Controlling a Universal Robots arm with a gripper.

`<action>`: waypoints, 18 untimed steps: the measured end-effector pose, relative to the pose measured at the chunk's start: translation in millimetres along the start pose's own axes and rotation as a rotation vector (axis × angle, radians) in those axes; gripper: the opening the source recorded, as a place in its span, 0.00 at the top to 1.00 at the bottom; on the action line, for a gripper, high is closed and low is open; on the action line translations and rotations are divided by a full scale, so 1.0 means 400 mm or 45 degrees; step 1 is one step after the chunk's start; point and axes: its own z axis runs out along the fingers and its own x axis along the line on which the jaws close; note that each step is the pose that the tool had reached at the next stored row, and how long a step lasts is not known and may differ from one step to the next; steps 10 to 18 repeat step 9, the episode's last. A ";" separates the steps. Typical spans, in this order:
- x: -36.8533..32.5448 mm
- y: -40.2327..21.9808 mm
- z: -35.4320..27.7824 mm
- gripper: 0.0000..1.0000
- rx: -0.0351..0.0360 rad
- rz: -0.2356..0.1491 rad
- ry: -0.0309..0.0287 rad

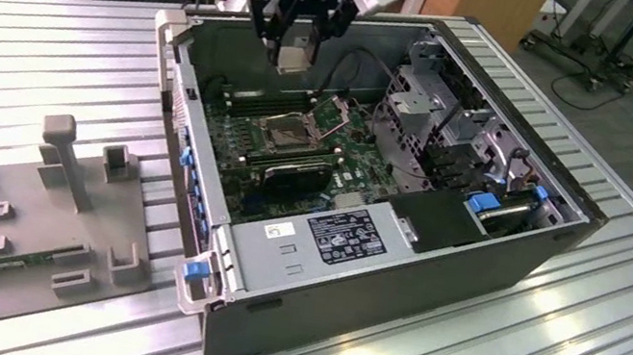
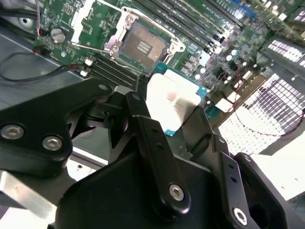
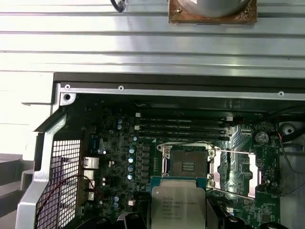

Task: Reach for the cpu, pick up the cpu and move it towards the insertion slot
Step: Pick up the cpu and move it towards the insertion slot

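Silvery chip: the cpu (image 1: 293, 59), a small flat square with a pale metal top and thin greenish edge, hangs in the air above the open computer case (image 1: 535, 265); its top faces the camera in both wrist views (image 2: 172, 102) (image 3: 177, 202).
Claw: the black gripper (image 1: 293, 48) is closed onto the cpu, one finger (image 2: 157, 152) on each side of it, jaws only as far apart as the chip is wide.
Socket: the insertion slot (image 1: 291, 130), a square silver metal frame with a dark centre, sits on the green motherboard (image 1: 340, 157) with its load plate swung open; it lies below the cpu and apart from it (image 2: 143, 45) (image 3: 187, 164).
Memory slots: long narrow black slots (image 3: 181, 125) run just beside the socket.
Surroundings: the case lies on a ribbed aluminium table (image 1: 50, 62); a grey plastic fixture block (image 1: 28, 224) rests at the exterior view's left, well apart from the case.
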 end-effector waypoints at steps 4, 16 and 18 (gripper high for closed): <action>-0.005 0.009 0.002 0.46 0.0001 0.000 0.0001; -0.006 0.009 0.003 0.46 0.0001 0.000 0.0001; -0.006 0.009 0.003 0.46 0.0001 0.000 0.0001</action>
